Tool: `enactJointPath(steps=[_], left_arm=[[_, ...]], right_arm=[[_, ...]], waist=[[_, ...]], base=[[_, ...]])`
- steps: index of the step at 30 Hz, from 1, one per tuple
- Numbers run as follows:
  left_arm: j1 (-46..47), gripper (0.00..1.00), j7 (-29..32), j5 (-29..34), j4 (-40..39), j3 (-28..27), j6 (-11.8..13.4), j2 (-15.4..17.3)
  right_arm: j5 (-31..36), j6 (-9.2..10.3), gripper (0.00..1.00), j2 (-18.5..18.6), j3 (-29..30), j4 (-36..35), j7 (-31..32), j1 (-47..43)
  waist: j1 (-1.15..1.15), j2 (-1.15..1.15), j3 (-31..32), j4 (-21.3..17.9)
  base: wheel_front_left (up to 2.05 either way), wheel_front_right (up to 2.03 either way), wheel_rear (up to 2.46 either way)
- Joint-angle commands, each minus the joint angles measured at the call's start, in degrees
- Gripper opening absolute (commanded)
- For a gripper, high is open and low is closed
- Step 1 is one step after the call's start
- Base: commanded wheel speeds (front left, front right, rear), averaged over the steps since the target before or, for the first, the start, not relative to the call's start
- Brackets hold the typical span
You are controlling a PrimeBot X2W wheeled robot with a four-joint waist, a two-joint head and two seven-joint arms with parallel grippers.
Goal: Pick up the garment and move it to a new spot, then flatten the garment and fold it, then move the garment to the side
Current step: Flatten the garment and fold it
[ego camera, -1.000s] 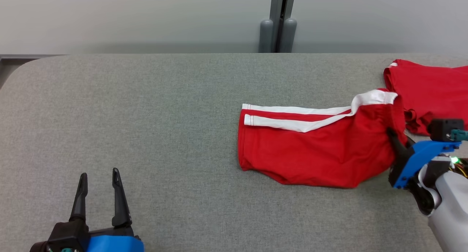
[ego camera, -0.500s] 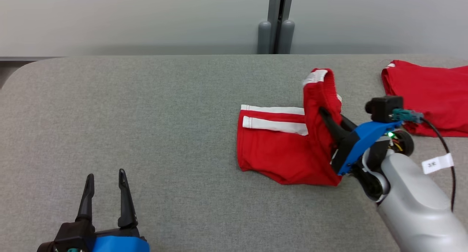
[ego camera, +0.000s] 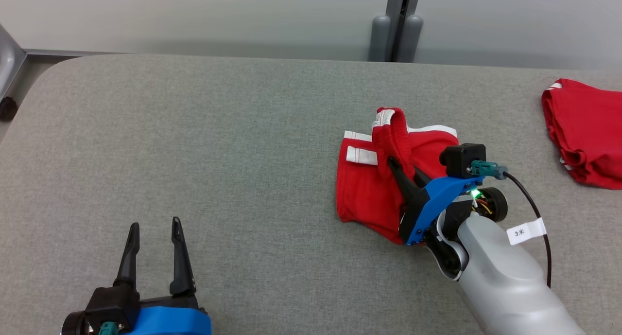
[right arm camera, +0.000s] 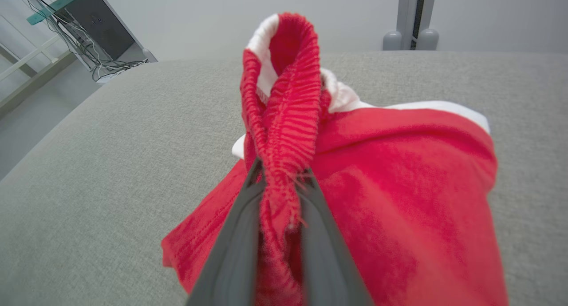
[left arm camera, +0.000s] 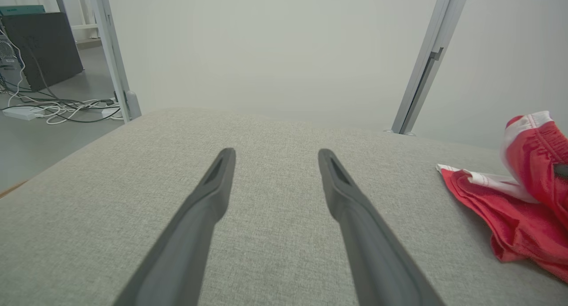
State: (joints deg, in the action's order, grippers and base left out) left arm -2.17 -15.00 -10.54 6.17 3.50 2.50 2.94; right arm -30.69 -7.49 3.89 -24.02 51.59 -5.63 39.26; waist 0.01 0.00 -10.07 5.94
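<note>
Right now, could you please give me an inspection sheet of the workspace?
Surface: grey fabric table, flat.
Job's things: red shorts with white stripes, waistband lifted, rest bunched on the table.
Clutter: second red garment at the table's right edge.
Grippers: right pincer shut on the shorts' waistband; left pincer open, empty.
Cables: black cable with white tag on right arm; loose cables on floor.
Surroundings: pale wall, grey post, dark cabinet.

A grey fabric table stands before a pale wall and metal post.
</note>
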Motion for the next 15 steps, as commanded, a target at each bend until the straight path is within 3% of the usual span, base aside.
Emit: enactJointPath(steps=[1, 2, 9, 15], left_arm=[[0.86, 1.00, -0.24, -0.19, 0.17, 0.19, 0.30, -0.08], [1.04, 1.00, -0.24, -0.21, 0.20, 0.19, 0.35, -0.07], [0.62, 1.00, -0.23, 0.73, 0.11, -0.64, 0.14, -0.10], [-0.39, 1.00, -0.24, 2.00, -0.12, -2.28, -0.36, -0.08]], right_arm=[[0.45, -0.01, 0.50, -0.34, 0.12, 1.02, -1.17, 1.27], [0.54, -0.01, 1.00, -0.58, 0.04, 1.93, -1.85, 1.37], [-0.12, -0.01, 1.00, -0.86, -2.55, 0.95, -7.66, 0.80], [1.24, -0.02, 1.00, 4.05, 0.25, -5.35, -9.52, -3.16]], waist=[[-0.01, 0.00, -0.38, 0.42], [-0.01, 0.00, -0.46, 0.52], [-0.01, 0.00, 0.27, -0.79], [-0.01, 0.00, 1.71, -3.27]], base=[[0.00, 0.00, 0.00], [0.00, 0.00, 0.00], [0.00, 0.00, 0.00], [0.00, 0.00, 0.00]])
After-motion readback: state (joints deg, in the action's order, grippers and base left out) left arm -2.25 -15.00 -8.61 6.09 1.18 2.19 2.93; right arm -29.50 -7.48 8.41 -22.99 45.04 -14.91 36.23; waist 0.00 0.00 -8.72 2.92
